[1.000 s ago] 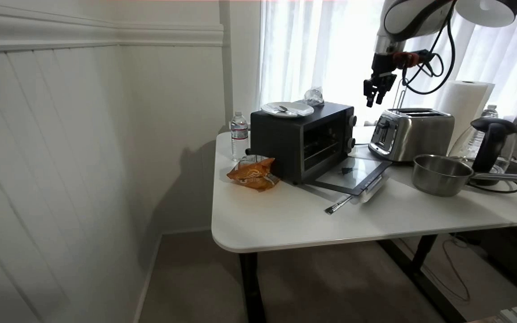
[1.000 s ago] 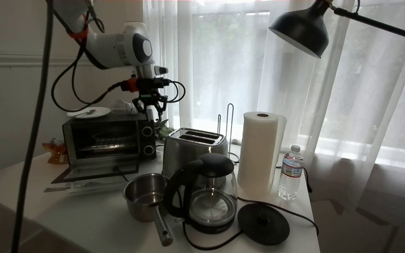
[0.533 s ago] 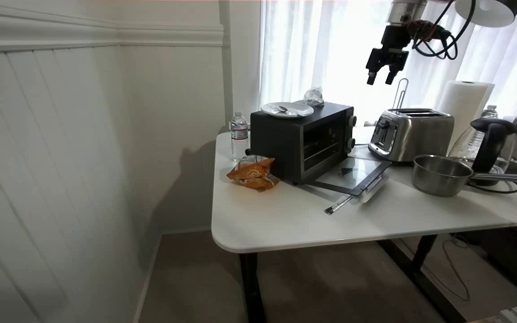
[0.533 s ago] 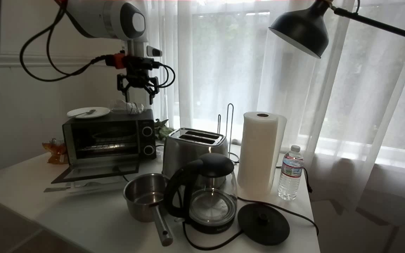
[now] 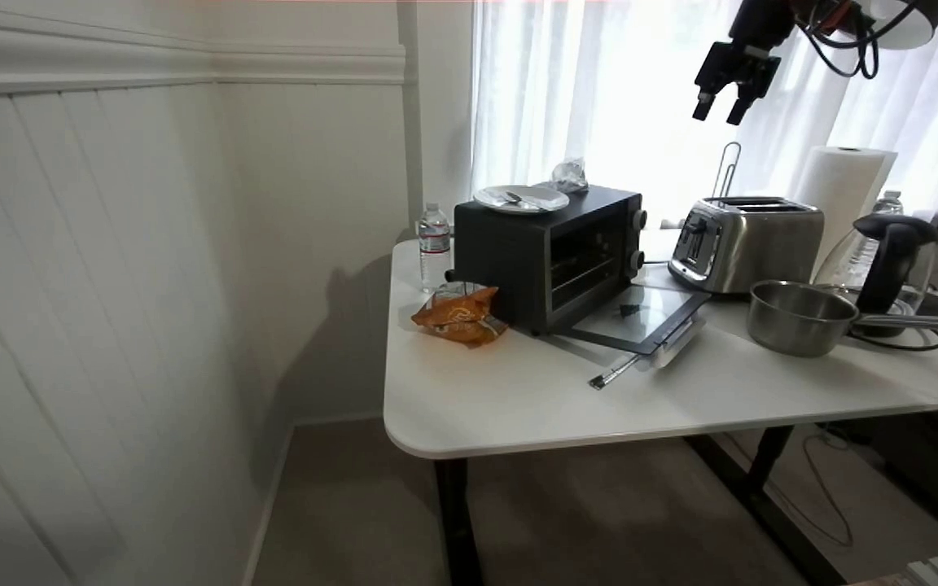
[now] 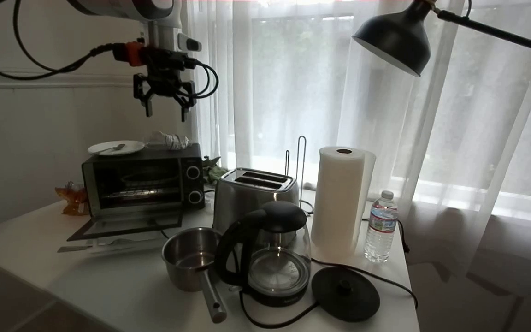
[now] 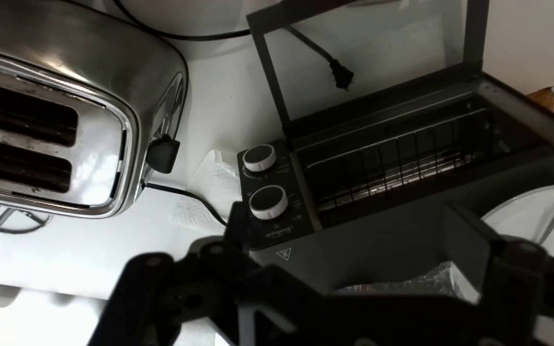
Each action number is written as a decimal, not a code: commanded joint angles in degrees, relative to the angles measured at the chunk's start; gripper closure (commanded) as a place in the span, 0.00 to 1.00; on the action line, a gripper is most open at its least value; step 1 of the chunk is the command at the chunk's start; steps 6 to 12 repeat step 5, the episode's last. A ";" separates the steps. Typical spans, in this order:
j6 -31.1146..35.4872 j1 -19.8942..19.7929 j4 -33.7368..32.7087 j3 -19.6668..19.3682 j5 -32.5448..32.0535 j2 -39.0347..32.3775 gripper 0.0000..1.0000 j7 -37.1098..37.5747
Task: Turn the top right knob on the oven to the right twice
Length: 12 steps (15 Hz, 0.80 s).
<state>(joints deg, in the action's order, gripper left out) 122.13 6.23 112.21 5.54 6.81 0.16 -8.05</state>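
Note:
The black oven (image 5: 510, 260) stands on the table with its glass door lowered. Two silver-rimmed knobs sit one above the other on its right-hand panel. The top right knob (image 6: 192, 173) also shows in the wrist view as the larger-looking knob (image 7: 268, 202), nearer the printed brand name; its setting is too small to read. High above the oven, apart from it, hangs my gripper (image 6: 166, 113), pointing down. Its two fingers are spread wide with nothing between them. In the wrist view my left-hand finger (image 7: 237, 223) overlaps the panel's edge, but nothing there touches the knob.
On the oven top rest a white plate (image 6: 129, 146) with a spoon and a crumpled clear wrapper (image 5: 569, 175). A chrome toaster (image 5: 750, 244) stands beside the oven. Farther along are a saucepan (image 6: 185, 263), a glass kettle (image 6: 277, 276) and a paper towel roll (image 6: 339, 203).
My gripper has risen from near the knob panel to well above the oven, drawing back from it. Its fingers have spread wider. Oven, door and other objects stay where they were.

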 commanded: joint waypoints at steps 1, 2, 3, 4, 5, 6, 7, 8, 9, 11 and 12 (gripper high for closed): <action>-0.07 -0.07 0.90 0.11 0.44 0.90 0.00 -1.07; 0.16 -0.04 1.78 0.08 0.88 1.58 0.00 -2.01; 0.33 -0.02 2.34 0.06 1.03 1.98 0.00 -2.51; 0.51 -0.01 2.71 0.05 1.07 2.17 0.00 -2.72; 0.68 -0.01 2.97 0.05 1.09 2.25 0.00 -2.85; 0.68 -0.01 2.97 0.05 1.09 2.25 0.00 -2.85; 0.68 -0.01 2.97 0.05 1.09 2.25 0.00 -2.85; 0.68 -0.01 2.97 0.05 1.09 2.25 0.00 -2.85; 0.68 -0.01 2.97 0.05 1.09 2.25 0.00 -2.85; 0.68 -0.01 2.97 0.05 1.09 2.25 0.00 -2.85; 0.68 -0.01 2.97 0.05 1.09 2.25 0.00 -2.85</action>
